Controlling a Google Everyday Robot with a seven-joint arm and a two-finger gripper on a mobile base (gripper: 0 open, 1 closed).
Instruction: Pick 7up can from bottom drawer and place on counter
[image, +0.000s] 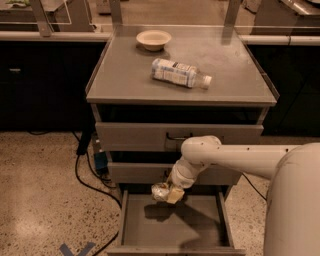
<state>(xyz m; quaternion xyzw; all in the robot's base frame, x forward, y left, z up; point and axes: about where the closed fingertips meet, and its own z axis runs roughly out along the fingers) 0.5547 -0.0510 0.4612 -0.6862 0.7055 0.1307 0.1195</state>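
Note:
The 7up can (160, 191), small, shiny and dented, is held in my gripper (169, 193), which is shut on it. Can and gripper hang above the open bottom drawer (172, 227), near its back, clear of the grey floor; their shadow lies on that floor. My white arm (235, 155) reaches in from the right, crossing in front of the middle drawer. The counter (125, 75), the flat grey cabinet top, is above the drawers.
A clear plastic bottle (180, 73) lies on its side on the counter's middle. A small pale bowl (153, 39) stands at the counter's back. Two upper drawers (135, 136) are closed. Black cables (87, 170) trail on the speckled floor at left.

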